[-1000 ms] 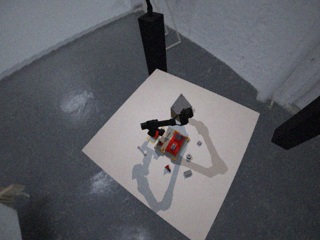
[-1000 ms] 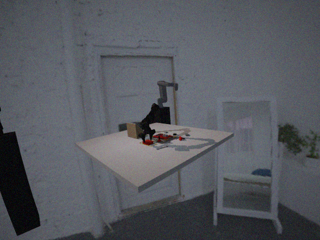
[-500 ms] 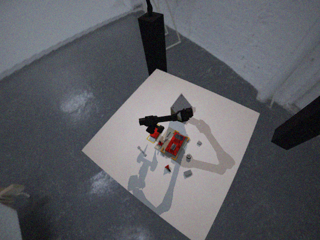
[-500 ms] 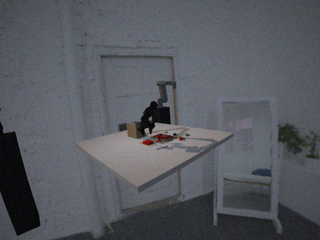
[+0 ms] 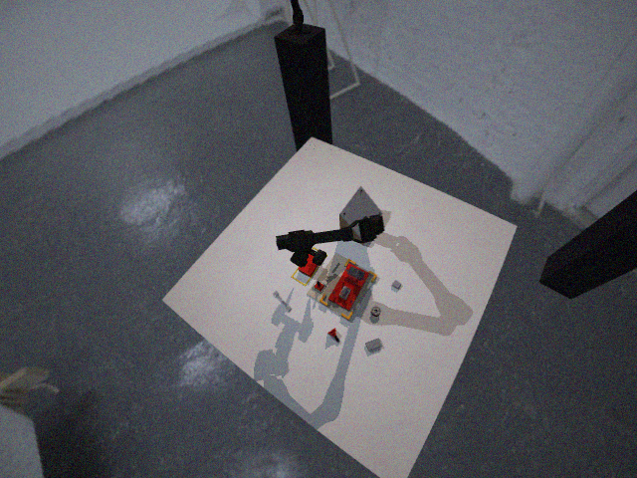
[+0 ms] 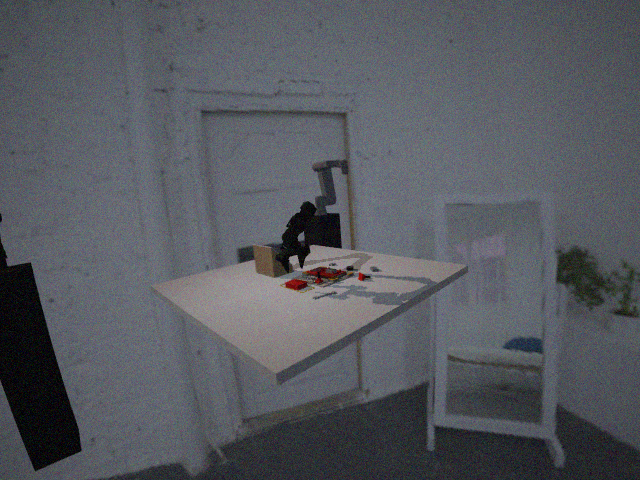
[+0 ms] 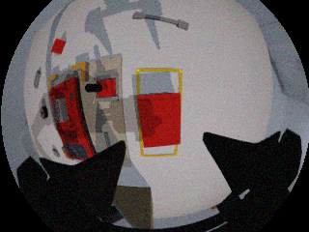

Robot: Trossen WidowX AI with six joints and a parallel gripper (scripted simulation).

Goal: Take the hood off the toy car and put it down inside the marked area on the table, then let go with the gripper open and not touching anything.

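Observation:
The hood, a flat red block [image 5: 309, 266] [image 6: 296, 284] [image 7: 160, 120], lies on the table inside the yellow outline [image 5: 298, 281] [image 7: 181, 82] of the marked area. In the wrist view its long sides reach the outline's side lines, and bare table shows at both ends. My gripper [image 5: 309, 257] [image 6: 295, 268] [image 7: 165, 141] is wide open and empty, above the hood, with a visible gap in the exterior view. The red toy car [image 5: 351, 289] [image 6: 325, 272] [image 7: 71, 116] stands beside the area between yellow corner pieces.
A small red and black part [image 5: 318, 286] [image 7: 107, 88] sits between car and area. A large box [image 5: 359, 208] [image 6: 266, 260] [image 7: 135, 203] stands behind. A grey bar [image 5: 282, 301] [image 6: 324, 295] [image 7: 160, 19], a red wedge [image 5: 333, 335] [image 6: 361, 276] [image 7: 58, 45] and small grey pieces lie around.

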